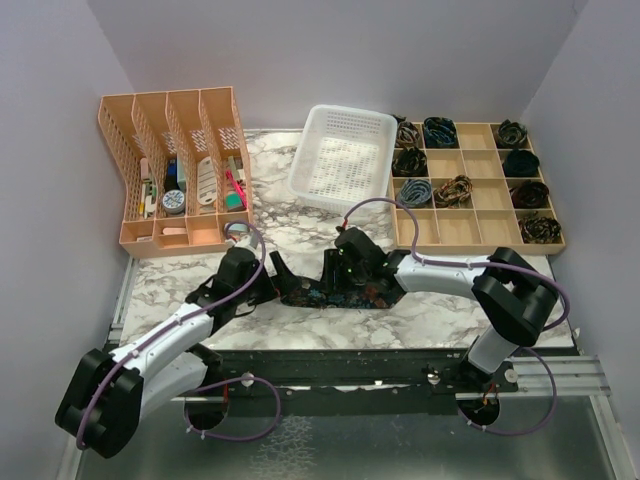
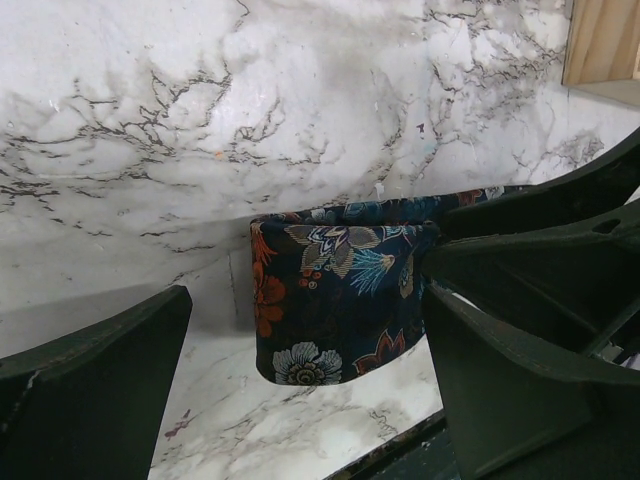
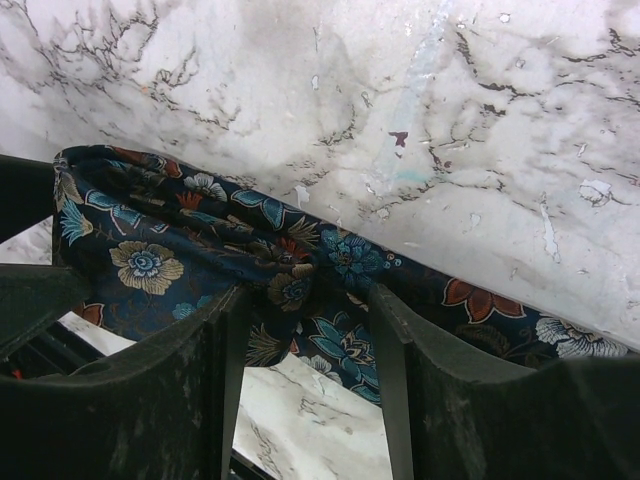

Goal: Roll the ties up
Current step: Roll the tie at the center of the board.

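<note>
1. The floral necktie [image 1: 330, 295] lies along the worktop [image 1: 300, 215] near the middle of its front edge. One end is folded over and the fabric beside it is bunched, so the roll is barely begun.
2. The right gripper [image 3: 308, 300] sits at that bunched part, with a finger on either side and the jaws partway apart. I cannot tell whether they actually pinch the cloth.
3. The left gripper [image 2: 308, 293] stands spread wide around the folded end, touching nothing.
4. To roll well, I judge the right fingers should seize the whole folded width, not one loose pleat, or the coil will skew.
5. The left gripper would best press the free length flat, keeping tension while the roll turns.
6. The divided tray [image 1: 478, 245] at the back right corner is well apart from the necktie. A loose coil could unwind on the way there.
</note>
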Robot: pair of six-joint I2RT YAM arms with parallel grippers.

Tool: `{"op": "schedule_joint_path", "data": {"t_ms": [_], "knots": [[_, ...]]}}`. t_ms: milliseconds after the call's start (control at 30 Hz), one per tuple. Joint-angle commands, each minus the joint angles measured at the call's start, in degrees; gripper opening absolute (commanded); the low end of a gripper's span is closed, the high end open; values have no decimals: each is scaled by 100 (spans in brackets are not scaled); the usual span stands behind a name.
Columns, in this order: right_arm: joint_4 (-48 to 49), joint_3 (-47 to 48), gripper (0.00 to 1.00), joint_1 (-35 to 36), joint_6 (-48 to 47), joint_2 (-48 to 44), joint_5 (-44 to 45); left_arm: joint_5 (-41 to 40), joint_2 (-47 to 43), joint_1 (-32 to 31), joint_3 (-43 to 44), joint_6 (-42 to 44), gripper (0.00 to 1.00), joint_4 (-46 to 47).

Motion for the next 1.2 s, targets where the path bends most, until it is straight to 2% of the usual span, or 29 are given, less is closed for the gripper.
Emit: {"op": "schedule_joint_path", "data": {"t_ms": [0, 200, 600, 967, 1167], "knots": [[-72, -134, 55, -3, -122, 52, -47, 312, 57, 26, -160, -138, 97, 299], [-58, -164, 55, 2, -168, 81, -59, 486, 28, 32, -337, -137, 91, 603], [-26, -304, 54, 2, -126, 32, -21, 1050, 704, 33, -340, -172, 73, 1323], [-77, -235, 53, 2, -169, 60, -116, 1075, 824, 32, -336, -175, 63, 1397], [-89, -173, 53, 2, -183, 50, -150, 832, 964, 32, -19, 47, 53, 832]]}}
